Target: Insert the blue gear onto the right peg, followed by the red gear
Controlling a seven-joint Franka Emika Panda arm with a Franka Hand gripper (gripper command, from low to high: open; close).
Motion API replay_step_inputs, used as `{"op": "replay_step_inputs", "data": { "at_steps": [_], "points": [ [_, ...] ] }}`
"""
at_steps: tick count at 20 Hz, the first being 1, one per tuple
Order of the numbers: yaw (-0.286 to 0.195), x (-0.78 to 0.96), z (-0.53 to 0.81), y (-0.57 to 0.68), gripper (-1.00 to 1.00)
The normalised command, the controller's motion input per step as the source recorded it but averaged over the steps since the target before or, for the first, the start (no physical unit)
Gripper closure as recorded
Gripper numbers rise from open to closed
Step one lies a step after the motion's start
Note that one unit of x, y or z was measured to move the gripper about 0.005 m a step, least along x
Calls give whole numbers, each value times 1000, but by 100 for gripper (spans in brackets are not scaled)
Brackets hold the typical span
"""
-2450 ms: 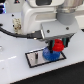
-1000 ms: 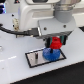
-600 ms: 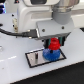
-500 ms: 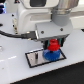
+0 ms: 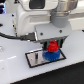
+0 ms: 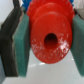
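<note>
White table (image 5: 15,70); on its black-bordered plate (image 5: 34,59) the gripper (image 5: 51,42) jaws clamp the bright red gear (image 6: 49,37) above the blue gear (image 5: 52,55).

red gear (image 5: 50,47) atop blue gear (image 5: 51,55), on plate (image 5: 33,58), claw (image 5: 51,44) above

The red gear (image 6: 48,36) fills the frame's centre, its hub hole facing the camera, clamped between the end effector's (image 6: 46,40) teal pads (image 6: 21,47).
</note>
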Motion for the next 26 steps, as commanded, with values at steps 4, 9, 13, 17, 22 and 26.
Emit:
{"op": "replay_step_inputs", "data": {
  "at_steps": [4,9,13,17,22,26],
  "points": [
    [0,509,425,14,100],
    [0,179,18,1,100],
    [0,151,14,8,100],
    [0,48,77,-5,100],
    [0,8,104,23,100],
    [0,20,226,6,100]
  ]
}}
